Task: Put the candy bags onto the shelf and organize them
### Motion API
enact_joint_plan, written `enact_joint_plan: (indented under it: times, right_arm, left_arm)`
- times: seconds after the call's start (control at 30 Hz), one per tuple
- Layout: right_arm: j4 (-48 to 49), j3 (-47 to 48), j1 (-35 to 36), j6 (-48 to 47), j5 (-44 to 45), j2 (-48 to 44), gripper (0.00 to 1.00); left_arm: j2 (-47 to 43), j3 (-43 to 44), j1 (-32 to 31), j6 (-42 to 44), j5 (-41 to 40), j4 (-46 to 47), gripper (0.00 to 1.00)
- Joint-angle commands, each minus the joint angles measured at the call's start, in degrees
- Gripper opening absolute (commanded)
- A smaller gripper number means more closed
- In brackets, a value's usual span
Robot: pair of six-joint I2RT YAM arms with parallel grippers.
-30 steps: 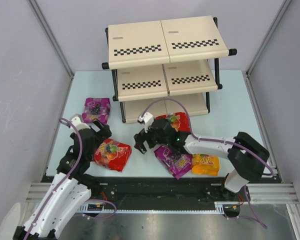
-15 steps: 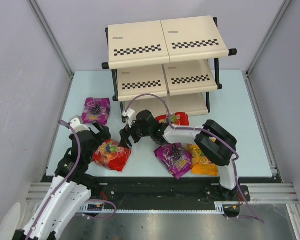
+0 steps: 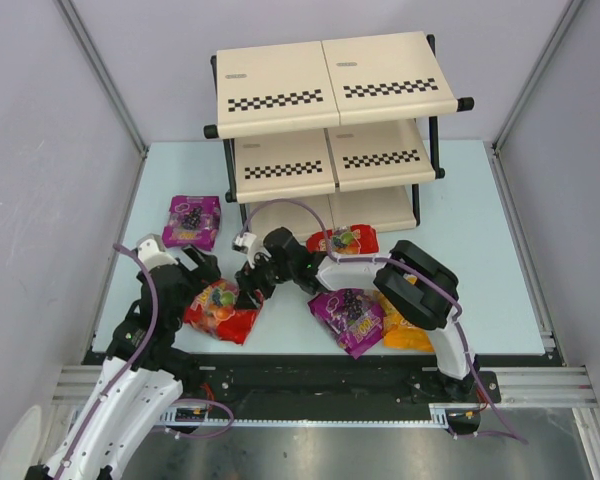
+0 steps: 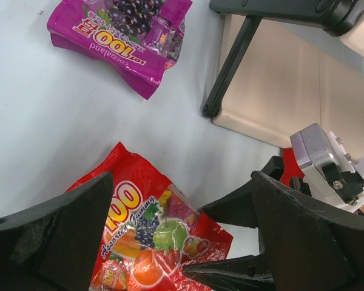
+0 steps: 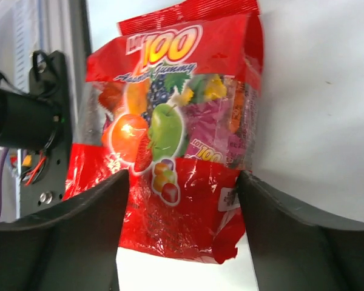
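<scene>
Red candy bag (image 3: 223,308): flat on the table (image 3: 460,220), in front of the shelf (image 3: 280,75), not on it. Step, likely: pickup. Right gripper (image 3: 248,292) jaws apart either side of the bag; left gripper (image 3: 198,278) spread wide, hovering beside. Next: close, lift. Right wrist view shows the straddle; overhead, the arm hides it
</scene>
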Motion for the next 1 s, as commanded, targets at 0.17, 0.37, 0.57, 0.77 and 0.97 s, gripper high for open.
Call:
enact_joint_plan:
  times: [0.17,0.37,0.57,0.77,0.97]
  right_arm:
    - [-1.12,2.18,0.34,-0.13,-8.02,1.5,0.32]
    - [-9.63,1.92,1.91,-3.47,3.98,-2.53,0.0]
    - [-13.24,-5.28,6.4,-3.75,25.61,-15.97,0.0]
    - [-21.49,-11.52,6.93,-1.19,37.15,-29.86,0.0]
    - [-27.04,-12.67,7.72,-2.06,46.82,-45.92,0.0]
  left_arm:
    - [-0.54,0.19,-0.15,-0.11,2.23,0.19,1.0]
    - [-0.89,0.37,-0.15,-0.2,2.67,-0.25,1.0]
    - [-2.03,1.33,-0.06,-0.28,2.32,-1.3,1.0]
    - [-2.3,4.23,-0.15,0.51,1.97,-2.18,1.0]
    - [-1.86,4.68,-0.06,0.51,2.67,-2.09,1.0]
